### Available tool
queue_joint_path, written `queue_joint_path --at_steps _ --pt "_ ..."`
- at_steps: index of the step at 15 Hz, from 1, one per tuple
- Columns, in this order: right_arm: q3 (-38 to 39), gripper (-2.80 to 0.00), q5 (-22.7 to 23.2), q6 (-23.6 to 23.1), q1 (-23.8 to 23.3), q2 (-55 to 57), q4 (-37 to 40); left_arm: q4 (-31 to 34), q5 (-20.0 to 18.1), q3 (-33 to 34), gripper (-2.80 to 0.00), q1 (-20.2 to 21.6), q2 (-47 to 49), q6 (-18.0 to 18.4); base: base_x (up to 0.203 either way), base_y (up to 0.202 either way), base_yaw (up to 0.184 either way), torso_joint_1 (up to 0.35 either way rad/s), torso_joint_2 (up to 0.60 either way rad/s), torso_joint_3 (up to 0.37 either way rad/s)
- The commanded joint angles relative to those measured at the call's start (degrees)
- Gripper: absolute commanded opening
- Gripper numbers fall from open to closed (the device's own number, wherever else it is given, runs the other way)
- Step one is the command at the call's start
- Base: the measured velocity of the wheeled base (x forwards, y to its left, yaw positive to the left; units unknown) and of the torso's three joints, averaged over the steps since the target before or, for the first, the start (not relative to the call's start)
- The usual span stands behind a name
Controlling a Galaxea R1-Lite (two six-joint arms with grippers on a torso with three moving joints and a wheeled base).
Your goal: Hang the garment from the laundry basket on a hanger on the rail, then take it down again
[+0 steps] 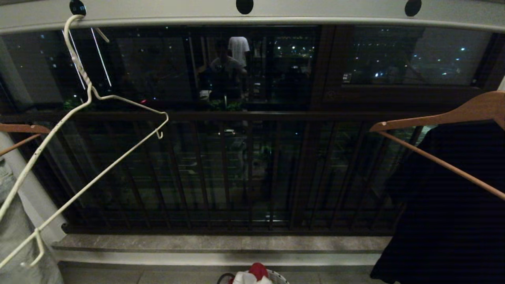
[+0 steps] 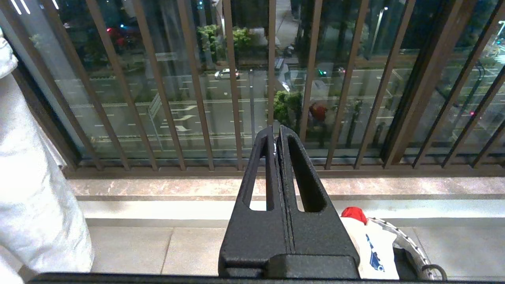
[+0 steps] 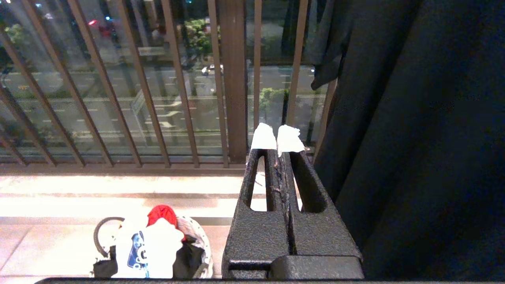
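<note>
The white wire hanger (image 1: 83, 154) hangs empty by its hook from a hole in the pale grey rail (image 1: 276, 15) at the upper left. The white T-shirt (image 3: 158, 248) with a blue print lies crumpled in the round white laundry basket (image 3: 197, 244) on the floor, beside a red cloth (image 3: 161, 213). In the head view only the basket's top (image 1: 278, 276) shows at the bottom edge. My left gripper (image 2: 275, 132) is shut and empty, left of the basket and above it. White-tipped, my right gripper (image 3: 276, 138) is shut too, holding nothing, right of the basket.
A black garment (image 1: 446, 205) hangs on a brown wooden hanger (image 1: 446, 114) at the right, close beside my right gripper. Another wooden hanger (image 1: 21, 130) with a pale garment (image 2: 35, 189) hangs at the far left. A dark railing (image 1: 236, 169) with vertical bars stands ahead.
</note>
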Motion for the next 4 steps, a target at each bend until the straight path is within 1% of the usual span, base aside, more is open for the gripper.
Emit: queue_joint_path --at_steps 1,4 --pt "0.1 -2.8 0.0 0.0 0.0 0.1 0.0 0.0 0.0 0.7 -2.8 0.0 0.0 0.0 0.0 0.0 0.0 0.0 0.0 0.0" --pt "0.0 -2.8 0.0 0.0 0.0 0.1 0.0 0.0 0.0 0.7 -2.8 0.0 0.0 0.0 0.0 0.0 0.0 0.0 0.0 0.0"
